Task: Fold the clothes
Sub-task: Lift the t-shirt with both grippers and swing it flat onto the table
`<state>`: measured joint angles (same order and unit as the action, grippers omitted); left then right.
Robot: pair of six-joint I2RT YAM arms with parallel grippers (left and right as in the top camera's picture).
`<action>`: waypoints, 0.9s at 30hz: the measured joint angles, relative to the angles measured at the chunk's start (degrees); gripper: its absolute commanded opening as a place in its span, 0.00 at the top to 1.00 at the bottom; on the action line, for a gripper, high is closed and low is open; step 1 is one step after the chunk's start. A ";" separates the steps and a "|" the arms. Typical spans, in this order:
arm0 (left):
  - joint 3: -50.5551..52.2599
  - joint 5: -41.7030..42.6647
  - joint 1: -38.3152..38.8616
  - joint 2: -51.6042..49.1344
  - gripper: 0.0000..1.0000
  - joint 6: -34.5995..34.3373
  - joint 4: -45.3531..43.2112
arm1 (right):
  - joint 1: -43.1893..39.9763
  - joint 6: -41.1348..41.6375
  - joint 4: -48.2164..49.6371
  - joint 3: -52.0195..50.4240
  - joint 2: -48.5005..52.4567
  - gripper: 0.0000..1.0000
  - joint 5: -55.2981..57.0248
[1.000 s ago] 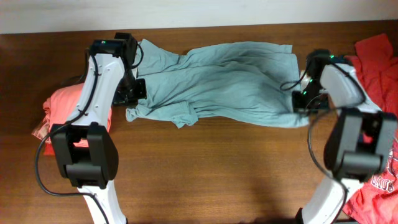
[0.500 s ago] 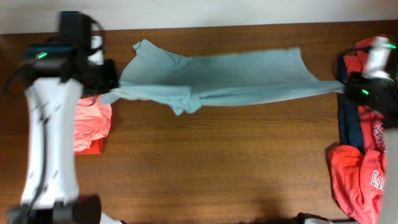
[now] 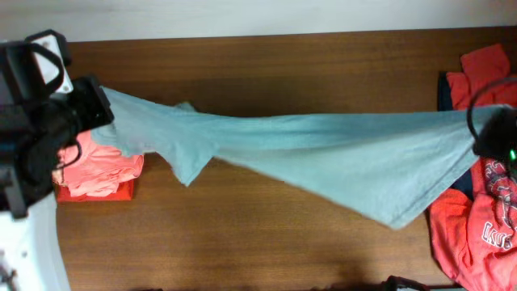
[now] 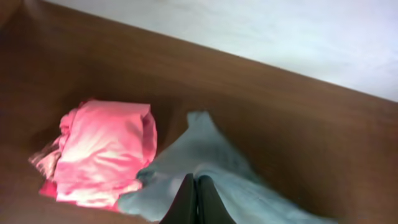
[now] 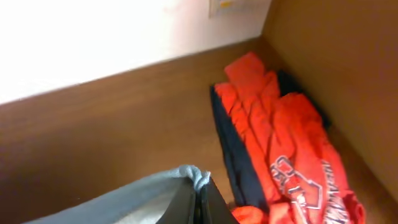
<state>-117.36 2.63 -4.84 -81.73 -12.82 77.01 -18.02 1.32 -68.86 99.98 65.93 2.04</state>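
A light teal shirt (image 3: pixel 323 153) hangs stretched in the air between my two grippers, spanning the table from left to right. My left gripper (image 3: pixel 98 105) is shut on its left end; in the left wrist view the closed fingers (image 4: pixel 196 186) pinch the teal cloth (image 4: pixel 205 149). My right gripper (image 3: pixel 485 129) is shut on the right end; in the right wrist view the fingers (image 5: pixel 198 190) clamp a bunched teal edge (image 5: pixel 155 193). The shirt's lower corner sags toward the table at front right.
A folded pink-orange garment (image 3: pixel 101 170) lies at the left edge, also in the left wrist view (image 4: pixel 106 149). A pile of red and navy clothes (image 3: pixel 485 218) lies at the right edge, also in the right wrist view (image 5: pixel 280 137). The brown wooden table (image 3: pixel 242 234) meets a white wall behind.
Both arms have risen and pulled apart, lifting the teal shirt off the table. It went from crumpled on the wood to stretched taut in the air.
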 measured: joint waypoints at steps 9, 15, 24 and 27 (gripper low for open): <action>0.15 2.84 3.13 -18.34 1.00 0.09 -16.98 | 0.00 -1.14 7.69 -0.24 23.69 0.96 -8.33; 0.07 4.68 5.42 -27.02 1.00 2.16 -41.77 | 0.07 2.38 15.23 2.56 28.76 0.96 -12.55; -24.74 5.29 0.96 -24.83 1.00 2.86 -34.36 | 0.07 4.83 9.22 27.91 26.01 0.96 -11.61; -27.52 5.35 0.26 -22.45 1.00 2.99 -25.20 | 0.11 3.98 3.10 29.20 24.17 0.96 -11.54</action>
<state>-144.88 7.99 -4.58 -104.18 -9.82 51.81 -17.91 5.30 -65.76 129.19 90.11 -9.50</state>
